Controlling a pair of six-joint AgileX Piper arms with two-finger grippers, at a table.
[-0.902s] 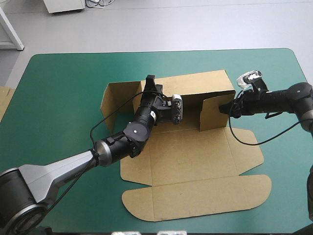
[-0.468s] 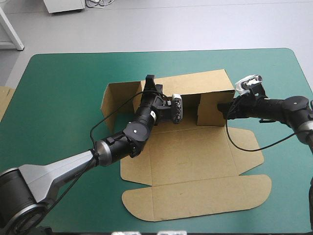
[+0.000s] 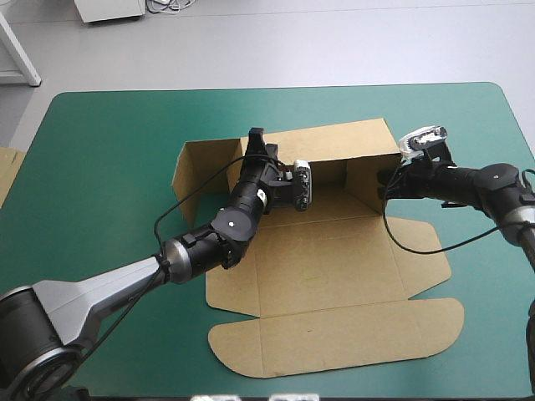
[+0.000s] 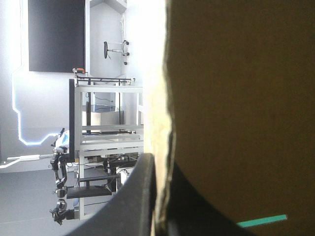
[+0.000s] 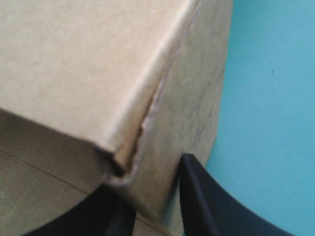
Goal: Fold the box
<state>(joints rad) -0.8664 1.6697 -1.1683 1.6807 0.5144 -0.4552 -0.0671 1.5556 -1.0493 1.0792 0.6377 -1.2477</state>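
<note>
The brown box [image 3: 334, 276] lies as a cut sheet on the teal-green cover [image 3: 109, 167], its base and lid flat toward the near edge. Its back wall [image 3: 334, 142] stands raised, with a flap [image 3: 196, 167] upright at the left end. My left gripper [image 3: 256, 144] sits on the back wall's top edge, shut on the board [image 4: 236, 98], which runs between its fingers [image 4: 133, 206]. My right gripper [image 3: 384, 182] is at the wall's right end, closing on the folded corner flap [image 5: 74, 64], which sits between its black fingers [image 5: 206, 206].
A strip of more brown board [image 3: 7, 171] shows at the table's left edge. Bare teal-green cover [image 5: 266, 98] lies to the right of the box. My left arm [image 3: 201, 246] reaches over the sheet's left part.
My right gripper has shifted a little left and toward the far edge, turning the right end flap with it. The left gripper has stayed on the back wall.
</note>
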